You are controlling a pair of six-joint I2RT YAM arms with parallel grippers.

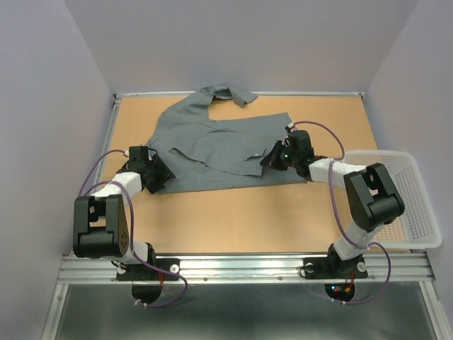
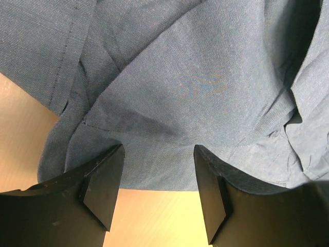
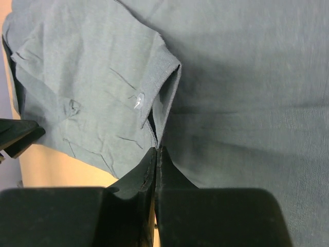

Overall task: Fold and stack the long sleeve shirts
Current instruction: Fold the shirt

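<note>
A grey long sleeve shirt (image 1: pixel 212 145) lies spread and partly folded on the wooden table, a sleeve at the far edge. My left gripper (image 1: pixel 157 177) is open at the shirt's near left corner; in the left wrist view its fingers (image 2: pixel 103 185) straddle the shirt's hem (image 2: pixel 164 170). My right gripper (image 1: pixel 271 157) is over the right part of the shirt, shut on a fold of the shirt cloth (image 3: pixel 164 110) next to a pale button (image 3: pixel 138 99).
A white mesh basket (image 1: pixel 407 202) stands at the right edge of the table, beside the right arm. Bare wooden table (image 1: pixel 241 219) lies in front of the shirt. Grey walls close in the back and sides.
</note>
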